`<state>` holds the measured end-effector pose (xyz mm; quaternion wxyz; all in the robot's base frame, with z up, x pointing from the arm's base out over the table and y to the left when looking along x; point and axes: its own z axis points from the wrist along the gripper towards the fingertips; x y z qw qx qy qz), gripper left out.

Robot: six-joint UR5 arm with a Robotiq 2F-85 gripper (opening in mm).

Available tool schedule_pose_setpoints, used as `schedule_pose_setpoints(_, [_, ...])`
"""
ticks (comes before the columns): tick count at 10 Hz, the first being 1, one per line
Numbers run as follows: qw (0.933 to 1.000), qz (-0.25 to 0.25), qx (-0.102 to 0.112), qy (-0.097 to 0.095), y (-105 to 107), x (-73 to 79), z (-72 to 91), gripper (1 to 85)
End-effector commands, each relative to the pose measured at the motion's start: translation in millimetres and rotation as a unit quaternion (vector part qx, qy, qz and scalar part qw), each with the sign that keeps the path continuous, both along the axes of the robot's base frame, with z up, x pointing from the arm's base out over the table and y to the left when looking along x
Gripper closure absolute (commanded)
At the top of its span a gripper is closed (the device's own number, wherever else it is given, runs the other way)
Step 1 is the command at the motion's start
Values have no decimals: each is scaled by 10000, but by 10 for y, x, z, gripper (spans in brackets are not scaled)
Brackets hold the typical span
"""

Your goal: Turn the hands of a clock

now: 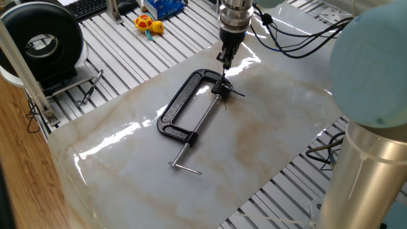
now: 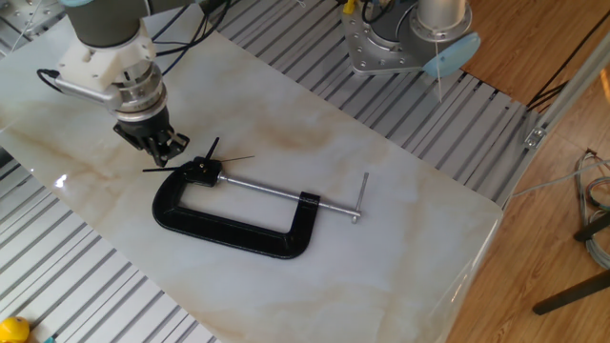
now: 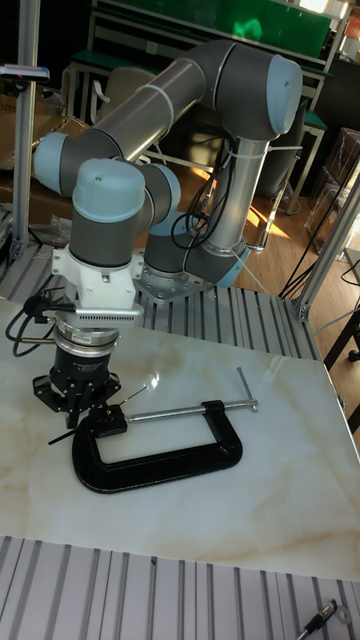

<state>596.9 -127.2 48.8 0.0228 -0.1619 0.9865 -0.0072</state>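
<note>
Gripper (image 2: 162, 149) beside clock (image 2: 202, 170); jaw gap hidden in tall view.

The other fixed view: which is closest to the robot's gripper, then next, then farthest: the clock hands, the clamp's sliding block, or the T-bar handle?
From the gripper:
1. Clock hands, right beside it at the clamp's jaw.
2. Sliding block, partway along the screw rod.
3. T-bar handle, at the rod's far end.

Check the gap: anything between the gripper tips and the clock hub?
One of the hands, a thin pointer running from the clock toward the gripper. Also the end of the clamp's black frame; otherwise bare marble table. The other fixed view shows it best; actual contact can't be told.
</note>
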Motion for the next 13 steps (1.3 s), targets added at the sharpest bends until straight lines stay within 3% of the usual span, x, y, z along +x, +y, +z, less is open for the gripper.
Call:
schedule_pose_setpoints(1, [10000, -33, -54, 14, -87, -30, 32, 843])
schedule_pose_setpoints(8, [9999, 106, -107, -21, -194, -33, -180, 843])
schedule_pose_setpoints(13, [9999, 114, -70, -52, 21, 77, -200, 843])
